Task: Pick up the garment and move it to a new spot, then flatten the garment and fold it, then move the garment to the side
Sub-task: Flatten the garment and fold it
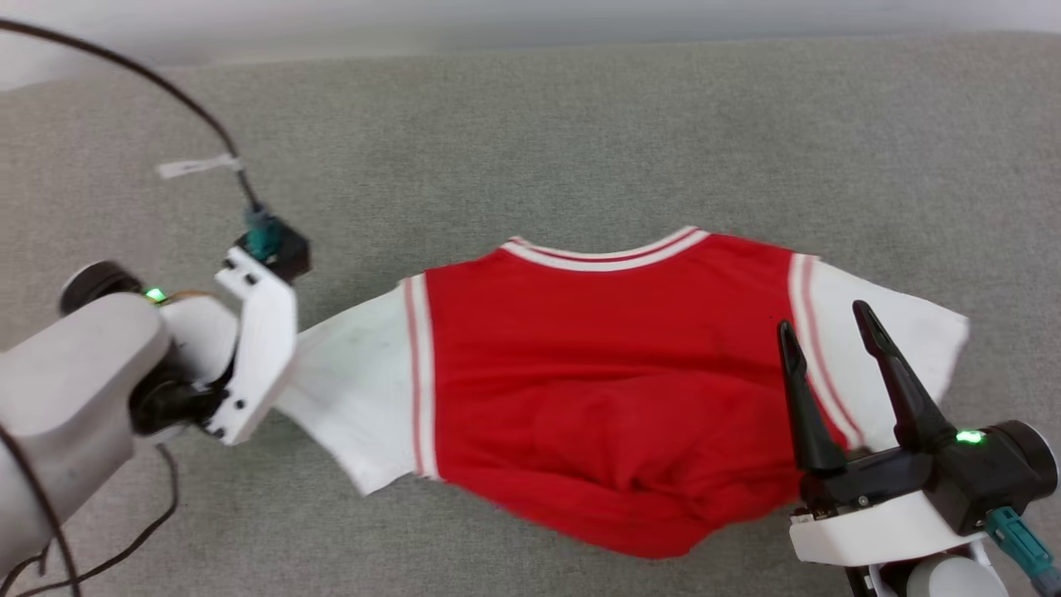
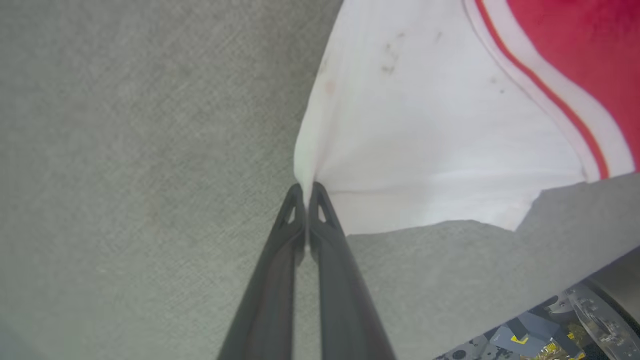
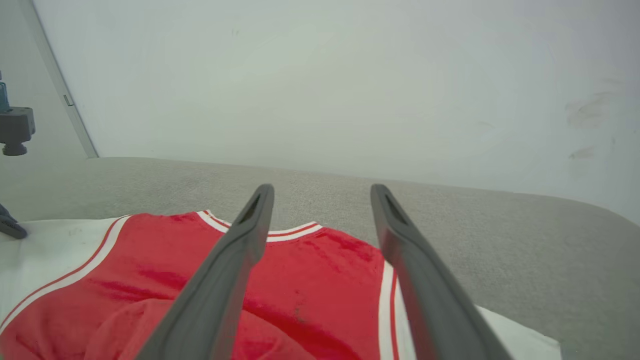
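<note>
Left gripper (image 2: 305, 187) – fingers pressed together, a pinch of white cloth caught between the tips. It is the outer edge of the sleeve (image 2: 440, 125) on the robot's left. The cloth bunches to a point at the grip and fans out wider toward the red body. A few small dark specks show on the sleeve, and a shadow falls on the grey surface under its near edge. In the head view the fingers are hidden behind the arm's white bracket.

Right gripper (image 1: 825, 319) – jaws spread wide with nothing between them. It hangs over the seam where the red body meets the other sleeve (image 1: 903, 332). The tips do not touch the cloth.

Garment (image 1: 605, 373) – lies spread across the middle of the grey cushioned surface (image 1: 530, 141), between the two arms. The red side is up and the neckline with its white-and-red trim points to the far edge. Striped trim marks both shoulder seams. The near hem is rumpled, with soft folds bulging close to the right gripper.

A black cable (image 1: 166, 83) with a white tag loops over the surface to the left wrist. A pale wall (image 3: 320, 75) rises behind the cushion.
</note>
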Robot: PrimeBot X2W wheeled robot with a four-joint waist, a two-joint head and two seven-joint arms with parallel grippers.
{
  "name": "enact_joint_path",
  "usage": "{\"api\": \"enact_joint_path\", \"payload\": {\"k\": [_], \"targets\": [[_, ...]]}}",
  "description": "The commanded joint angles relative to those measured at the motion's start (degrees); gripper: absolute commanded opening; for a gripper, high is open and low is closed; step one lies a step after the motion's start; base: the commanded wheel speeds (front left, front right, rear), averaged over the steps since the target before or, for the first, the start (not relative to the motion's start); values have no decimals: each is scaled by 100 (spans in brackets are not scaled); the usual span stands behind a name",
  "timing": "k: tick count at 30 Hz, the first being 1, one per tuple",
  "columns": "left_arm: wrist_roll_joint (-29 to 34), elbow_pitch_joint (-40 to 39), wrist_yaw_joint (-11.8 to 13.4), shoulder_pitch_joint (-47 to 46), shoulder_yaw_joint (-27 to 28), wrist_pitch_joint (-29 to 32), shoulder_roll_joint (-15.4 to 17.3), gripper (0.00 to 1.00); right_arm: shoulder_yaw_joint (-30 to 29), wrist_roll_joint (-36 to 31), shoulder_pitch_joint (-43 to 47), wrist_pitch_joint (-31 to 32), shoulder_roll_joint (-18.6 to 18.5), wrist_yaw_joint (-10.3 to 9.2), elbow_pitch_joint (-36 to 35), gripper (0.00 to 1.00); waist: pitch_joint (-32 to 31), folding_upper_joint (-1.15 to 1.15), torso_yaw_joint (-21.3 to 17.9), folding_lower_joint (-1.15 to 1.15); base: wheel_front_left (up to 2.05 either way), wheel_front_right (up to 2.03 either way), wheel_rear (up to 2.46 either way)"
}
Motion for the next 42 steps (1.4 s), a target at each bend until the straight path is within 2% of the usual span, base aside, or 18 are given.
{"api": "enact_joint_path", "payload": {"k": [1,4,11,12,13,19,30,37,42], "targets": [[11,146,16,150,5,-44,112,0,8,9,8,-11,19,-3,23,100,-41,0,48,0,0,0,0],[-44,481,16,302,6,-147,201,0,28,-10,3,-12,19,-4,51,100,-49,0,39,0,0,0,0],[-306,1117,17,576,81,-356,9,0,24,-25,81,-11,18,-3,98,100,-110,0,-5,0,0,0,0],[-315,1180,17,596,82,-408,-29,37,23,-11,100,-12,18,-3,104,100,-130,0,-7,0,0,0,0],[-298,1235,17,589,104,-492,-84,100,15,0,121,-11,18,-3,110,100,-153,0,-3,0,0,0,0],[-397,1193,17,285,255,-649,-146,100,12,58,199,-12,18,-4,122,100,-307,0,45,0,0,0,0],[-768,745,39,-185,475,-131,390,100,76,101,99,-11,18,-3,34,100,-221,0,-40,0,0,0,0],[-934,783,176,206,382,30,355,100,115,100,-23,-11,18,-3,4,100,-25,0,-162,0,0,0,0],[-814,852,152,421,249,106,283,100,75,72,-118,-11,19,-3,-19,100,106,0,-208,0,0,0,0]]}}
